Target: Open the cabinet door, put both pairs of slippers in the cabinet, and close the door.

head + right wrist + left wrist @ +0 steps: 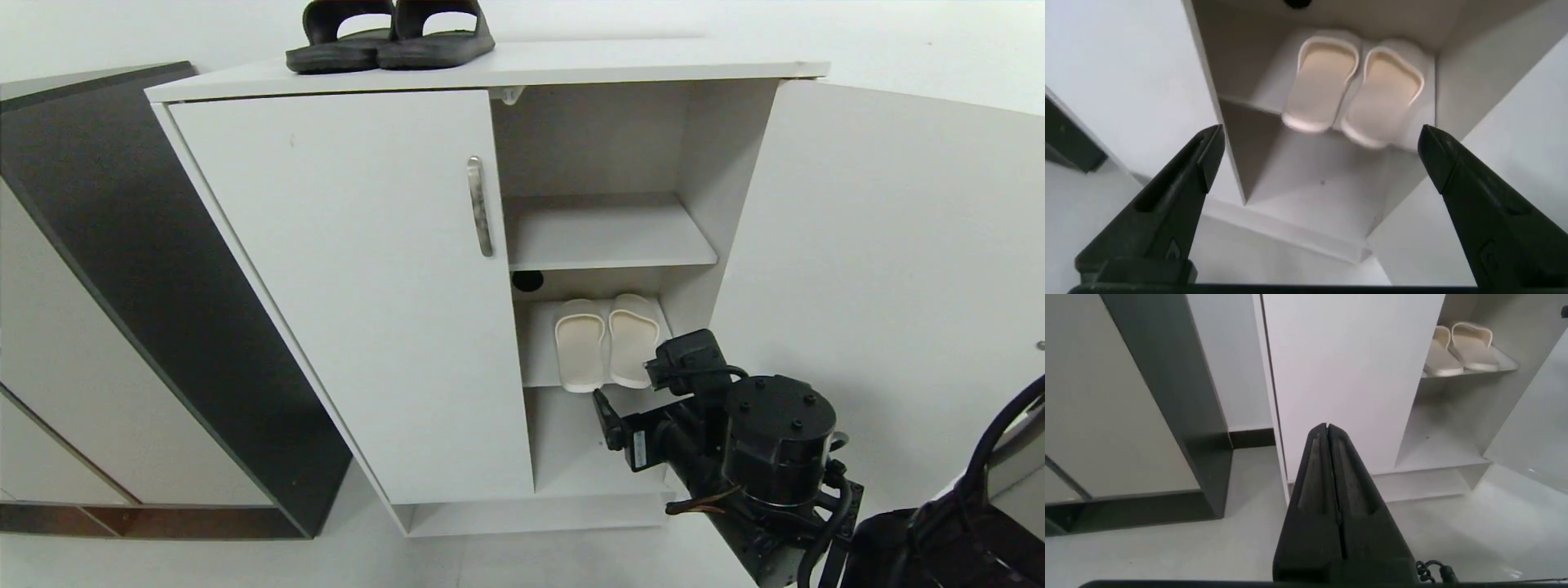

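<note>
A pale grey floor [571,563] meets a white wall [898,41], and a dark panel [163,269] stands beside the white cabinet [571,65]. Its right door [882,269] stands open (the left door [351,286] is closed). Cream slippers [606,341] sit side by side on the lower shelf, and black slippers [390,37] lie on the cabinet top. The right gripper [1321,143] is spread wide before the open compartment. The left gripper [1327,437] has its fingers pressed together, empty.

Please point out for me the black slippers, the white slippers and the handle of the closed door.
black slippers [389,49], head view, where the two toes meet.
white slippers [581,343], head view, footbed of the left one.
door handle [480,207], head view, middle of the metal bar.
</note>
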